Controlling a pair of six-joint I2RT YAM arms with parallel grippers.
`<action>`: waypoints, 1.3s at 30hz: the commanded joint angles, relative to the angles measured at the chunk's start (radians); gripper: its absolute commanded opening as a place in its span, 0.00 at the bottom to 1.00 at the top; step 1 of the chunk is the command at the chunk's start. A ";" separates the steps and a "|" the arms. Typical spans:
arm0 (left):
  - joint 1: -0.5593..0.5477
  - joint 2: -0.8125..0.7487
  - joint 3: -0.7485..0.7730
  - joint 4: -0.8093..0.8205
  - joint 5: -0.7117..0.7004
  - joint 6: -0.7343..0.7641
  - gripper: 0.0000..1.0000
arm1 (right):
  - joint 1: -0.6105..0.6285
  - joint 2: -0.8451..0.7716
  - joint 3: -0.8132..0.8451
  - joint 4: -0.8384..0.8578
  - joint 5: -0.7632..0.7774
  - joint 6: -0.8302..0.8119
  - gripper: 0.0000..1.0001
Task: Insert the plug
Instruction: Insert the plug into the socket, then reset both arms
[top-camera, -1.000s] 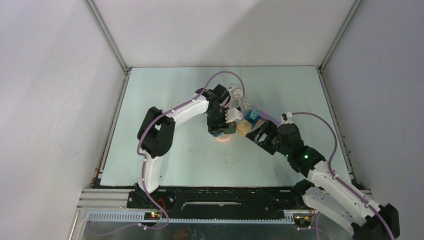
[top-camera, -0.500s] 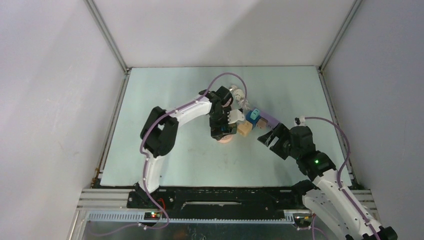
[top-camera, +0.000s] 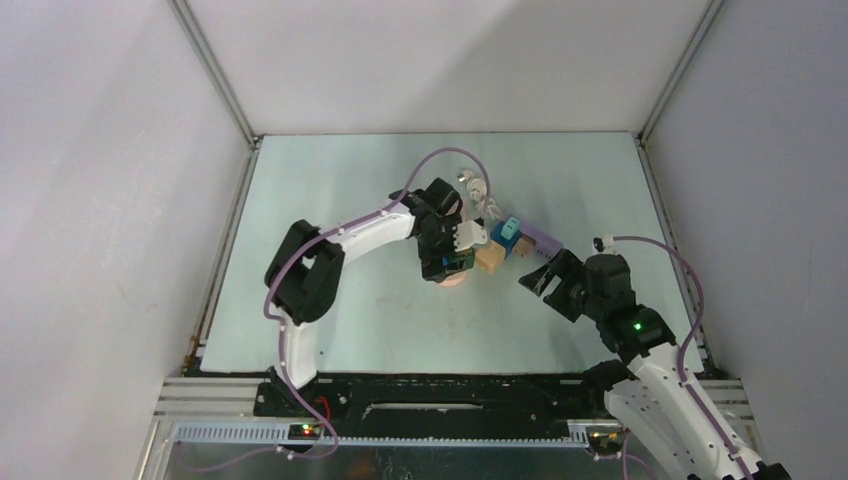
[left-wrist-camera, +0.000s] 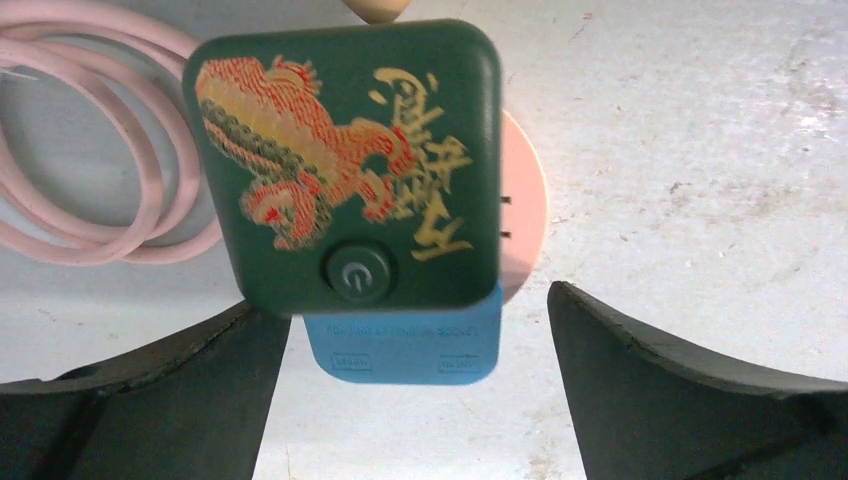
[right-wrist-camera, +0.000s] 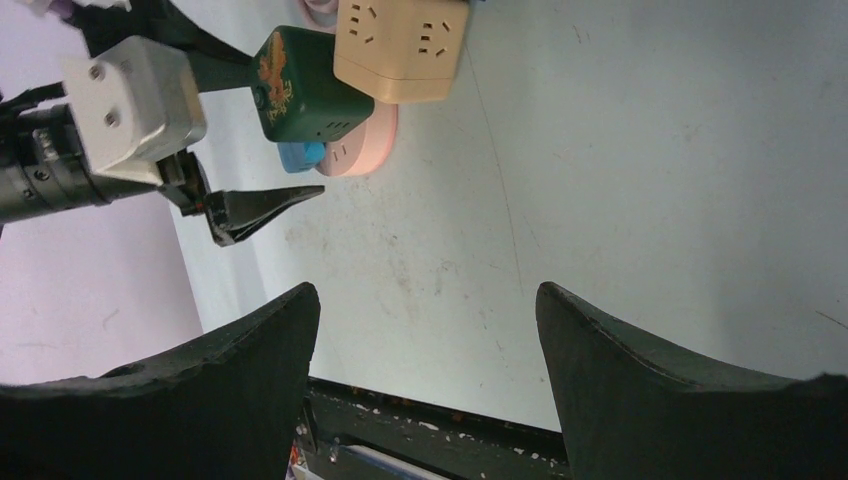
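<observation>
Your left pincer (left-wrist-camera: 410, 305) stands wide open, pointing down at the tabletop (left-wrist-camera: 700, 150). Between its two dark fingers (left-wrist-camera: 680, 390), just past their tips, sits the green cube plug (left-wrist-camera: 345, 170), with a red-and-gold dragon print and a round power button on its face. The finger on the cable's side comes close to the plug's near corner; you cannot tell whether it touches. The other finger stands clear of the plug, with bare tabletop in the gap.

Under the plug, a round pink socket base (left-wrist-camera: 522, 215) peeks out on the side toward that clear finger. A blue adapter (left-wrist-camera: 405, 345) pokes out from beneath the plug's near edge, closest to the pincer. Whether the plug's pins are fully seated is hidden from you. A pink cable (left-wrist-camera: 110, 190) loops on the tabletop off to the side of the plug, beyond the nearer finger.

Your right pincer (right-wrist-camera: 428, 295) is also spread wide, gripping nothing, and stands well apart from the plug. Ahead of it, past its fingertips, a beige cube socket (right-wrist-camera: 400, 45) rests just beside the green plug, touching or nearly so. In the top view, a teal-and-blue block (top-camera: 508, 235) lies just beyond the beige cube, farther from the left pincer.
</observation>
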 joint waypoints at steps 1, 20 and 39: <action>-0.010 -0.145 -0.071 0.109 0.014 -0.027 1.00 | -0.013 -0.012 0.015 0.008 -0.019 -0.015 0.82; 0.183 -0.724 -0.414 0.530 -0.062 -0.460 1.00 | -0.069 0.088 0.188 -0.031 0.069 -0.310 1.00; 0.834 -1.113 -1.333 1.369 -0.248 -0.933 1.00 | -0.239 0.435 -0.222 1.000 0.526 -0.742 1.00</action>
